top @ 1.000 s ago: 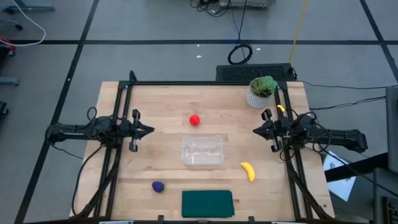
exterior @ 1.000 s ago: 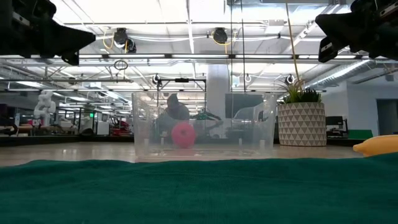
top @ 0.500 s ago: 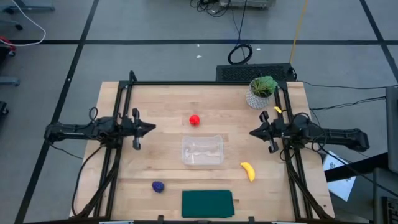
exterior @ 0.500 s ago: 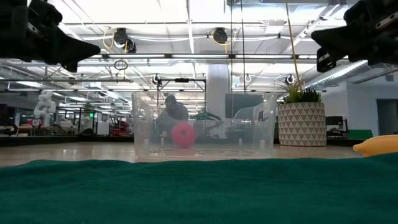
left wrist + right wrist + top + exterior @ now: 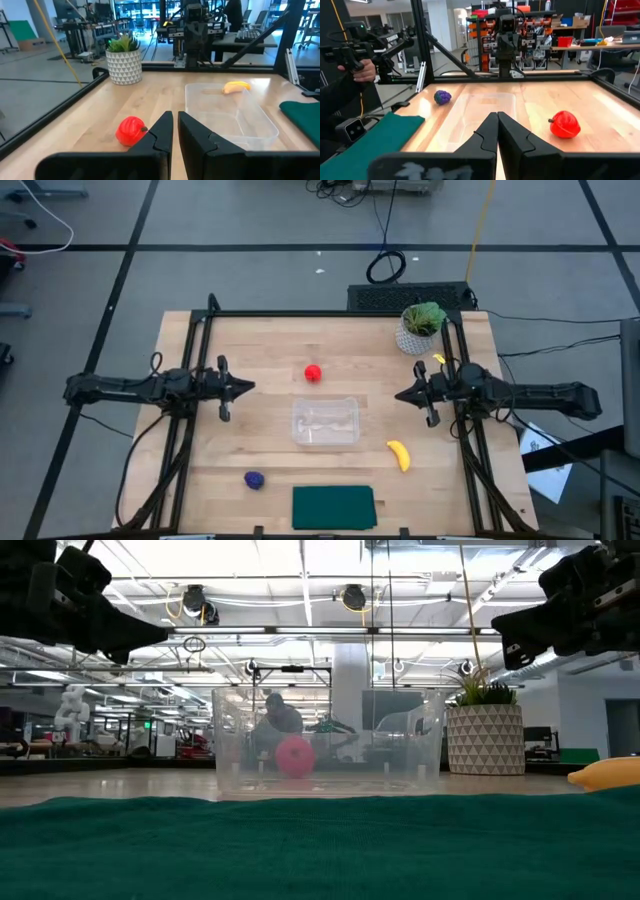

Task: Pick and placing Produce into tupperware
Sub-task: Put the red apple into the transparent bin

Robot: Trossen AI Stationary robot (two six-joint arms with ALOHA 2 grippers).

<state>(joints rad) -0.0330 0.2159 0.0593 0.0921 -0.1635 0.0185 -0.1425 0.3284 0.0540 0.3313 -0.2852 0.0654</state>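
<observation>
Item 1. Tupperware (image 5: 325,421): clear tub at mid tabletop (image 5: 270,345), empty, between both arms. Risk: light and see-through, likely to skid or tip if a pincer clips its rim on the way in.

Item 2. Red round piece (image 5: 313,373): on bare wood just beyond the tub, apart from it. Risk: round, likely to roll off if nudged off-centre.

Item 3. Yellow banana (image 5: 399,455): on the wood, right of the tub and toward the near edge. Risk: curved, likely to pivot out from between closing fingers.

Item 4. Dark purple lump (image 5: 254,479): near the front edge, left of the green mat (image 5: 333,507). Risk: close to the edge, a push could send it off.

Item 5. Left pincer (image 5: 245,387): clenched, nothing held, hovering above the tabletop left of the tub, aimed inward. Risk: must spread before descent or merely knock the fruit.

Item 6. Right pincer (image 5: 400,395): clenched, nothing held, hovering right of the tub, facing the left one. Risk: both arms converging on the centre could collide.

Item 7. Potted plant (image 5: 420,327): far right corner, just beside the right arm; snag hazard on a swing.
</observation>
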